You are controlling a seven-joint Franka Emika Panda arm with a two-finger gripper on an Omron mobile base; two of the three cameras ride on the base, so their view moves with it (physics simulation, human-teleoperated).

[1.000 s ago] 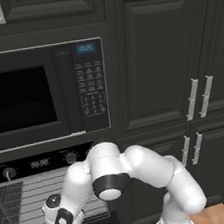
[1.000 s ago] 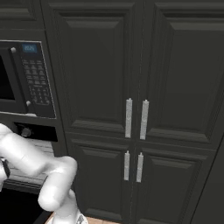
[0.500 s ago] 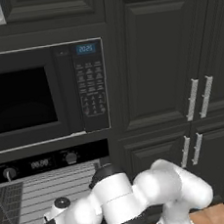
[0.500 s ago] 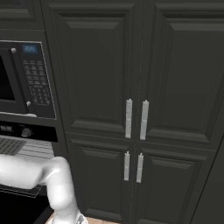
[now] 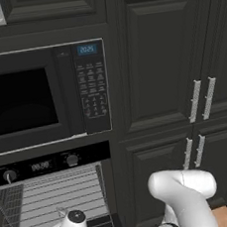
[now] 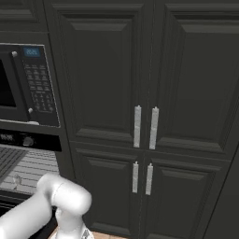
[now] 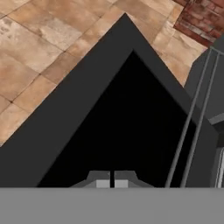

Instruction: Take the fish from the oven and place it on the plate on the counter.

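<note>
Left base view: one oven (image 5: 54,192) stands open at 7 o'clock, its light grey interior crossed by wire racks. Its panel carries two round knobs and one small display. One black microwave (image 5: 43,96) with one keypad sits directly above it. The white arm (image 5: 182,197) rises at 5 o'clock and bends down toward the oven mouth. Dark cabinet doors (image 5: 181,78) fill the right half, bearing four silver bar handles in two pairs. I cannot make out the fish on the racks.

Right base view: the oven (image 6: 23,163) lies at 8 o'clock, the microwave (image 6: 28,84) at 10 o'clock. Four cabinet handles are counted again at centre.

Hand view: the gripper (image 7: 112,180) sits at 6 o'clock, its two fingertips pressed almost together with only a thin line between them, holding nothing. It looks down onto a black slanted panel (image 7: 118,127), apparently the lowered oven door. One tan tiled floor (image 7: 39,48) spreads from 9 to 12 o'clock.
</note>
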